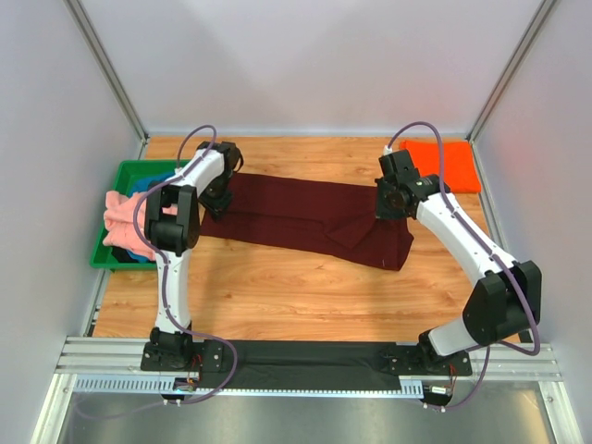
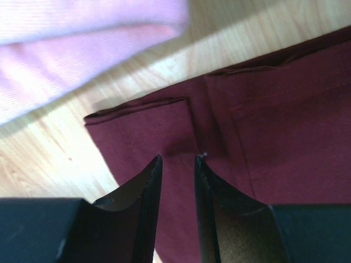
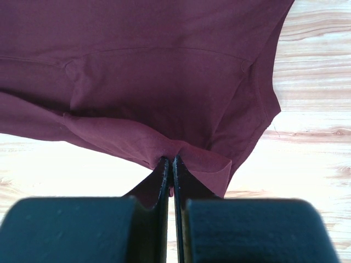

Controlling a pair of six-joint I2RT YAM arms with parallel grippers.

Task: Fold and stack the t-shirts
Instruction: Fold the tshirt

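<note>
The orange t-shirt (image 1: 442,165) looks folded, while the maroon t-shirt (image 1: 296,213) lies half-folded, its edge pinched by the right gripper (image 3: 171,164), with the left gripper (image 2: 178,159) narrowly parted above it.

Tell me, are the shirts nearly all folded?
Not yet. The orange shirt lies folded at the far right. The maroon shirt is partly folded: the right gripper pinches its edge, the left gripper hangs open over the other end. The pink shirt and blue shirt wait crumpled in the tray.

Open tabletop (image 1: 296,296) nearside of maroon shirt (image 1: 305,217); green tray (image 1: 129,174) blocks left edge; orange shirt (image 1: 442,165) occupies far-right corner.
</note>
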